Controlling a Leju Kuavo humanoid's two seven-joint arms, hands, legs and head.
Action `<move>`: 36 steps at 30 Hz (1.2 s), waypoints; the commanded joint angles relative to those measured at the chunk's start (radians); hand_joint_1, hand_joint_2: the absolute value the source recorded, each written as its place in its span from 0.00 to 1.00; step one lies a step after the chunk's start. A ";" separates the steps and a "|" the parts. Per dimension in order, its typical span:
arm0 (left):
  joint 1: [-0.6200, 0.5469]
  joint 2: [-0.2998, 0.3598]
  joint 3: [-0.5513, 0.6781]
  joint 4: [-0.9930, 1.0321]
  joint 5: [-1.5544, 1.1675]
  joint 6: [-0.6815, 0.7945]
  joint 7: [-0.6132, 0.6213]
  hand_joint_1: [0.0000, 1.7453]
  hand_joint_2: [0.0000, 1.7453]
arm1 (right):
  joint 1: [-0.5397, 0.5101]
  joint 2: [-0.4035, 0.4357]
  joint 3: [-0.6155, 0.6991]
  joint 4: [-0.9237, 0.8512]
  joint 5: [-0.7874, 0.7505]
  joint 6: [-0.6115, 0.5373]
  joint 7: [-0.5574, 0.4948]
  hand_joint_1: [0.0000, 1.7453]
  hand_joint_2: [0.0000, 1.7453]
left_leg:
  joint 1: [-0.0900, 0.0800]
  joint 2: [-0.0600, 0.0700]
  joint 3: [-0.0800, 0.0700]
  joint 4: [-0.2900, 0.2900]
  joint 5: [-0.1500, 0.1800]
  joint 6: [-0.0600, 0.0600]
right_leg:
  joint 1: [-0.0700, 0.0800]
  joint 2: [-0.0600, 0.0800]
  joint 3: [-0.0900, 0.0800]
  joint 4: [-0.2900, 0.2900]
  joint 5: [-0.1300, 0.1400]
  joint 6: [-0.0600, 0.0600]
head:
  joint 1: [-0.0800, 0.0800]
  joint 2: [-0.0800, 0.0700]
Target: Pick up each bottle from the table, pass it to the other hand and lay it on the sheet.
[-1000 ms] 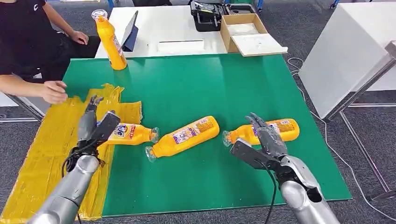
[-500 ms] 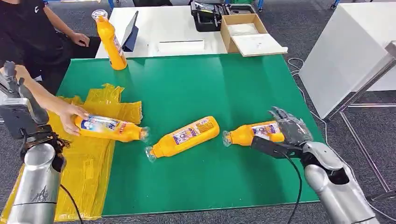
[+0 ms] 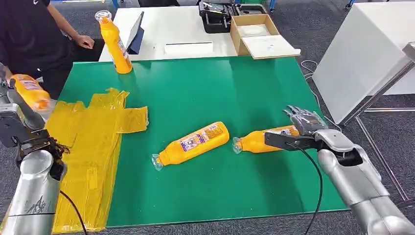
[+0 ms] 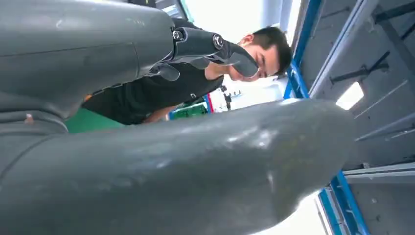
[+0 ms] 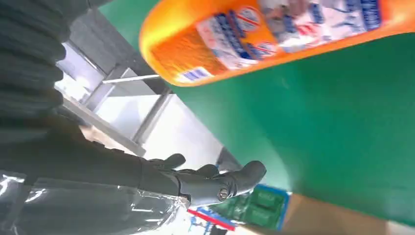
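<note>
Now right hand (image 3: pixel 301 128) at the base of the near bottle (image 3: pixel 264 139) lying on the green counter (image 3: pixel 205 88), fingers spread, no grip. Left hand (image 3: pixel 14 115) raised, holds nothing. Risk: round bottle rolls off before fingers close. Yellow sheet (image 3: pixel 88 142) bare.

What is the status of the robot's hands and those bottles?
Left hand raised, empty. Right hand open at the lying orange plastic bottle, not gripping. Second orange bottle lies mid-mat. Yellow plastic sheet bare.
</note>
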 commanded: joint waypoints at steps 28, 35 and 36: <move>-0.001 0.085 0.033 0.133 0.143 0.029 -0.103 0.00 0.00 | -0.421 0.035 0.531 0.544 -0.072 0.166 -0.272 0.00 1.00 | 0.000 -0.002 0.001 0.001 0.000 -0.003 | 0.000 -0.003 0.002 0.001 -0.001 -0.001 | 0.000 0.000; 0.006 0.089 0.034 0.141 0.179 0.034 -0.131 0.00 0.00 | -0.286 -0.001 0.499 0.595 -0.079 0.084 -0.243 0.00 1.00 | 0.001 -0.006 0.003 -0.001 0.001 -0.003 | 0.001 -0.007 0.005 -0.002 0.000 0.000 | 0.000 0.000; 0.009 0.091 0.035 0.141 0.181 0.034 -0.131 0.00 0.00 | -0.267 -0.008 0.492 0.586 -0.074 0.077 -0.236 0.00 1.00 | 0.001 -0.006 0.004 -0.002 0.001 -0.004 | 0.001 -0.007 0.006 -0.003 0.000 -0.001 | 0.000 0.000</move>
